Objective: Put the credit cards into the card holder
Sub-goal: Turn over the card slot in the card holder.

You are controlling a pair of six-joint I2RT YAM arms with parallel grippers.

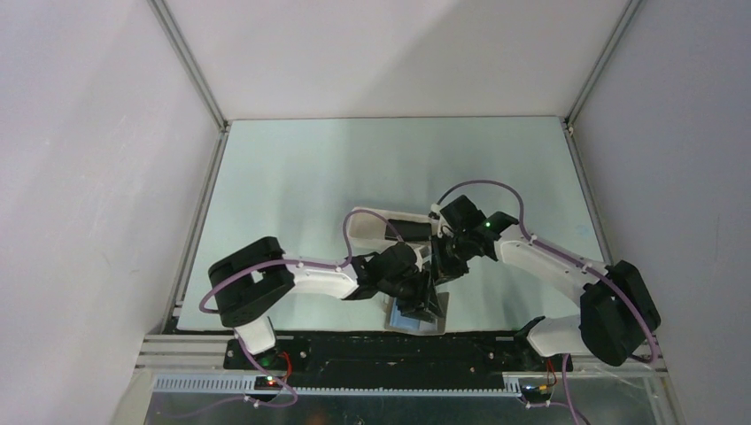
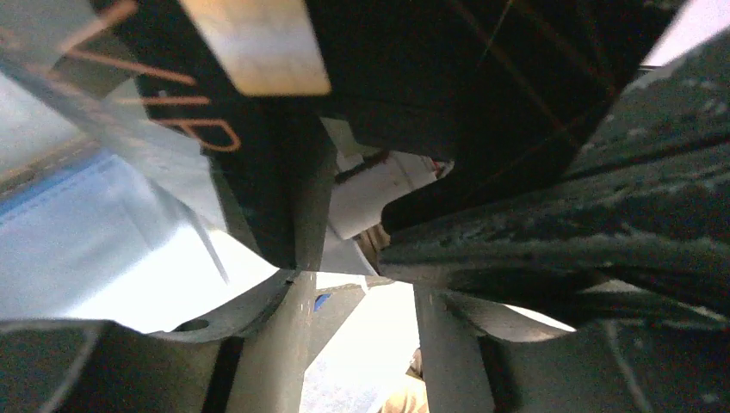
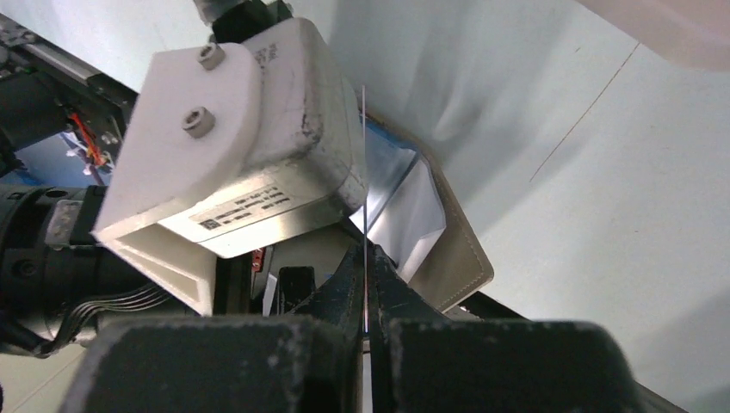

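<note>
Card (image 2: 159, 52) pinched edge-on in right gripper (image 3: 366, 258), jaws closed tight on it; gold lettering seen on black face. Holder (image 3: 456, 258) laid open on desk (image 1: 310, 177) at near edge, silvery-blue inside up, just beyond card. Left gripper (image 1: 428, 299) close beside card, jaws parted partway; contact with card cannot be told. White tray (image 1: 363, 226) seen behind grippers.

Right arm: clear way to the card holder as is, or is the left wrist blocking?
Not clear: the right gripper, shut on an edge-on credit card, points at the open card holder. The left wrist reaches across, over the holder.
</note>
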